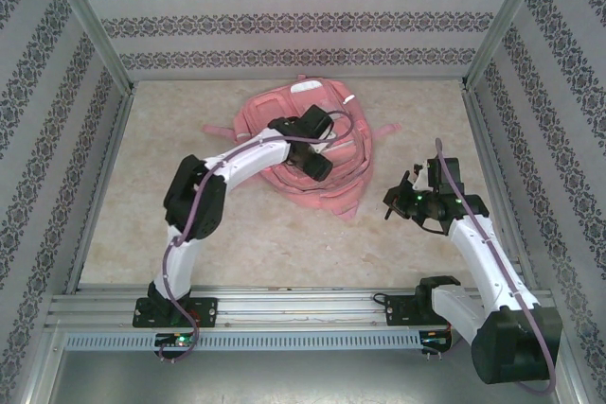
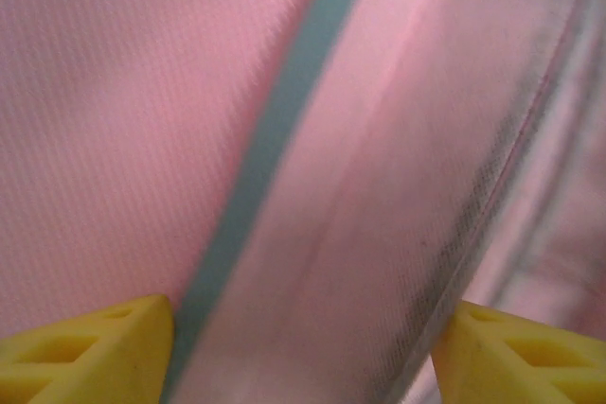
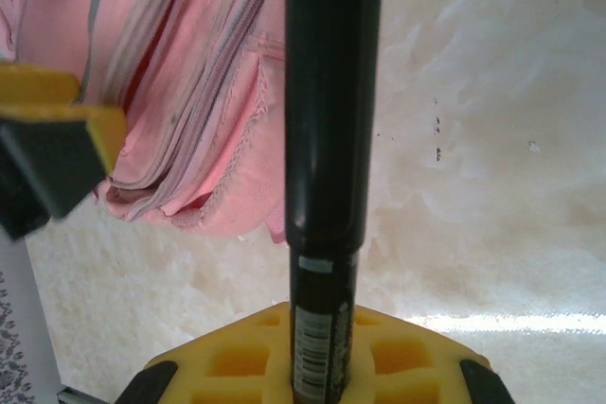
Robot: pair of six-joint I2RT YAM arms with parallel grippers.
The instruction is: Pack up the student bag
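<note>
The student bag (image 1: 312, 144) is a pink backpack lying flat at the back middle of the table. My left gripper (image 1: 318, 164) hovers right over it. In the left wrist view its yellow fingertips (image 2: 85, 352) stand wide apart, open, around a silver reflective strip (image 2: 379, 234) and pink fabric (image 2: 123, 120) of the bag, pinching nothing. My right gripper (image 1: 402, 199) is to the right of the bag, above the table. It is shut on a black marker (image 3: 331, 130) that sticks straight out of its yellow jaws (image 3: 322, 366). The bag's zipped edge (image 3: 199, 92) lies beyond the marker.
Pink straps (image 1: 383, 131) trail from the bag to the right and left. Patterned walls and metal posts (image 1: 90, 26) close in the table on three sides. Bare beige tabletop (image 1: 284, 243) lies between the bag and the arm bases. A yellow-and-black finger part (image 3: 57, 139) shows at the left edge.
</note>
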